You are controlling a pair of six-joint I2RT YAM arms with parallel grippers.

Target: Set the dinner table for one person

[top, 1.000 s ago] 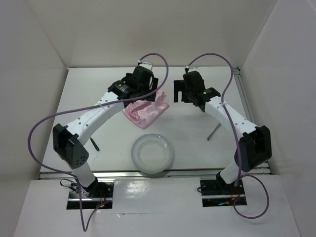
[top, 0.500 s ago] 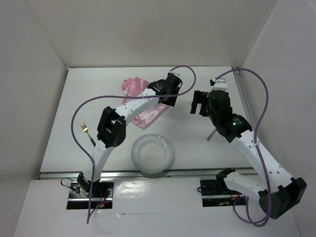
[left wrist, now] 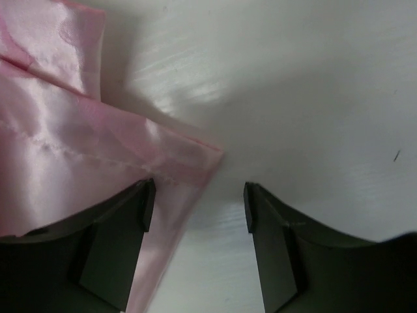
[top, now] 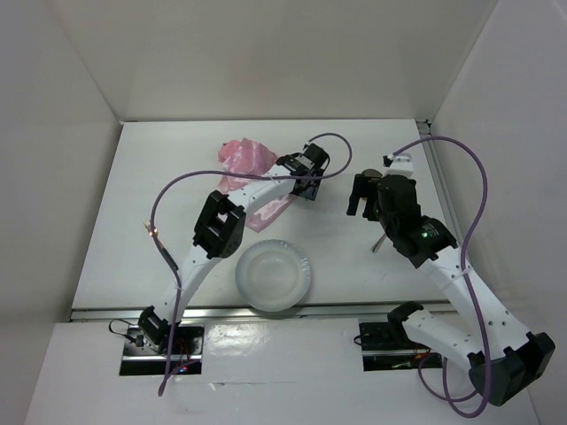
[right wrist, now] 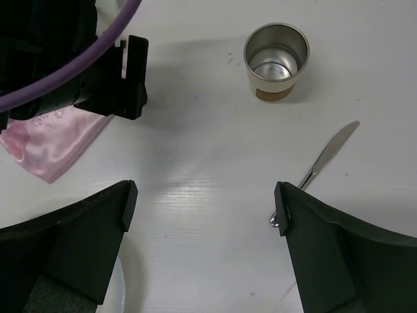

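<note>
The white dinner table (top: 133, 204) carries a shiny pink cloth mat (top: 246, 168), partly crumpled, at the back middle. My left gripper (top: 302, 187) hovers over the mat's right corner (left wrist: 195, 156). It is open (left wrist: 199, 199), with the corner's edge lying between its fingers, unclamped. A clear round plate (top: 273, 276) sits near the front middle. My right gripper (top: 362, 209) is open (right wrist: 205, 202) over bare table, nothing in it. Ahead of it stand a steel cup (right wrist: 276, 60) and a knife (right wrist: 320, 163).
A gold fork (top: 153, 232) lies at the left, partly behind the left arm's purple cable. The knife (top: 380, 241) lies right of the plate, and the cup (top: 367, 172) stands just behind the right gripper. White walls enclose the table on three sides.
The left arm swung right, from the mat's back to its right corner. The right arm drew rightwards. The left jaws narrowed somewhat.
</note>
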